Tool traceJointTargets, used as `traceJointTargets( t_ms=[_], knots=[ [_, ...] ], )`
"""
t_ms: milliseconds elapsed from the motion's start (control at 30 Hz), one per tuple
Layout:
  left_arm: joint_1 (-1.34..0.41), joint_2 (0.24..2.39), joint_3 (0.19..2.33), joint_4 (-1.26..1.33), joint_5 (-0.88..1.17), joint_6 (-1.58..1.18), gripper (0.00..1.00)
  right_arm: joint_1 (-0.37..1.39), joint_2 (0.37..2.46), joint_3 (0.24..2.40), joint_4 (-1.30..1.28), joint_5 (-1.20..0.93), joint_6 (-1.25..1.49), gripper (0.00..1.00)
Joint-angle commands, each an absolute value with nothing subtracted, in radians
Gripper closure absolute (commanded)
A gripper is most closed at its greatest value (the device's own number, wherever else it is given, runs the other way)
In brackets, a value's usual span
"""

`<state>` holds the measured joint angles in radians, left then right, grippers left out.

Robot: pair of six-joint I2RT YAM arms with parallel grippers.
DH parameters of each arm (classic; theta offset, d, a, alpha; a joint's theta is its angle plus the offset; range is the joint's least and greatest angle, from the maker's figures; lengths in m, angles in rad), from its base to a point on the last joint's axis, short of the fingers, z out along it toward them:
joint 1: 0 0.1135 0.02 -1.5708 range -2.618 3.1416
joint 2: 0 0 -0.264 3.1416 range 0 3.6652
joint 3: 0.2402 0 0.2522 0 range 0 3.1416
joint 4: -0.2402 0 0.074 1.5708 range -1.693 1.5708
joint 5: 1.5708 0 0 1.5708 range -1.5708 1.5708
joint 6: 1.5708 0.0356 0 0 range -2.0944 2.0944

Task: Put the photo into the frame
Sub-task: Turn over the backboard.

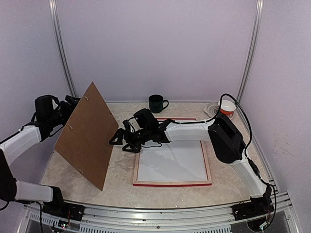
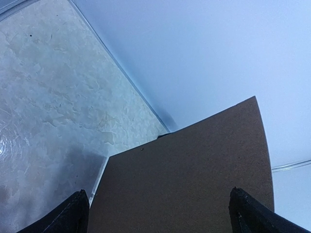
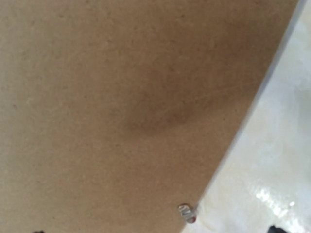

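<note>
Risk first: the brown backing board (image 1: 87,136) stands on one lower edge on the table (image 1: 121,187), tilted, and neither claw pinches it. If that edge skids on the smooth top, the board likely drops flat or tips right onto the frame (image 1: 172,184).

A nudge from the right gripper (image 1: 121,141) could cause this. Its fingers are spread wide just beside the board's right face, and its wrist view shows brown board, a small metal clip (image 3: 186,212) at the edge and pale table top.

Left gripper (image 2: 156,191) — jaws wide, board face spanning the gap beyond the fingertips, apparently propping rather than gripping. The left arm reaches in from the left, behind the board's upper edge. The right arm is stretched low across the frame.

The frame lies flat, right of centre. The white sheet (image 1: 170,162) inside it is probably the photo, back upward — can't confirm.
</note>
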<state>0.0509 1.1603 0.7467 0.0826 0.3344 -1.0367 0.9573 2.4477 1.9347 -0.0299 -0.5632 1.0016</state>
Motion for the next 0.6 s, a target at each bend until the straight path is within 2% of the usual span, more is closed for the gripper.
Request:
traceJointTargets(
  t_ms=[0, 333, 567],
  knots=[
    [0.058, 1.108, 0.811, 0.07, 0.363, -1.02, 0.01, 0.956, 2.468, 1.96, -0.048, -0.568, 0.979, 0.01],
    [0.08, 1.075, 0.845, 0.032, 0.373, -0.998, 0.01, 0.957, 2.482, 1.975, -0.057, -0.577, 0.98, 0.01],
    [0.08, 1.089, 0.789, 0.005, 0.349, -0.935, 0.01, 0.957, 2.475, 1.969, -0.058, -0.575, 0.975, 0.01]
  ],
)
